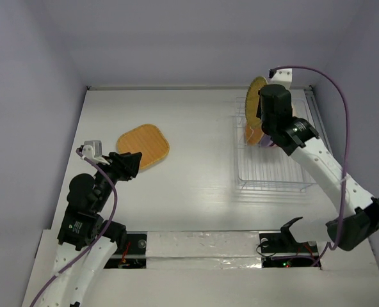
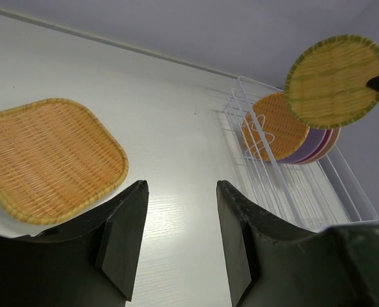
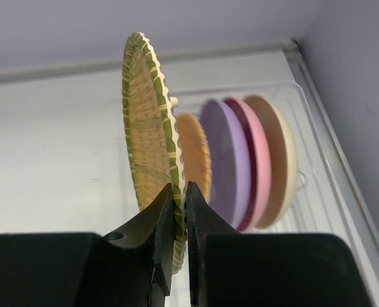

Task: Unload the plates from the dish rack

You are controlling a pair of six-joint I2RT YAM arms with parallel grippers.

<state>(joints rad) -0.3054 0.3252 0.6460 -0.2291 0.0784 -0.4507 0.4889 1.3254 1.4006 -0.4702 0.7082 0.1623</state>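
From above, the right jaws grip a round woven plate (image 1: 258,96) on edge, raised over the far end of the dish rack (image 1: 273,176) by the right edge of the counter (image 1: 196,121), while a square woven plate (image 1: 143,146) lies flat toward the left edge. The left wrist view shows the left jaws parted and empty just beside that square plate. The right wrist view shows the right jaws pinched on the green-edged rim, with an orange plate (image 3: 193,153), a lavender plate (image 3: 225,157), a pink plate (image 3: 257,160) and a cream plate (image 3: 280,160) upright behind
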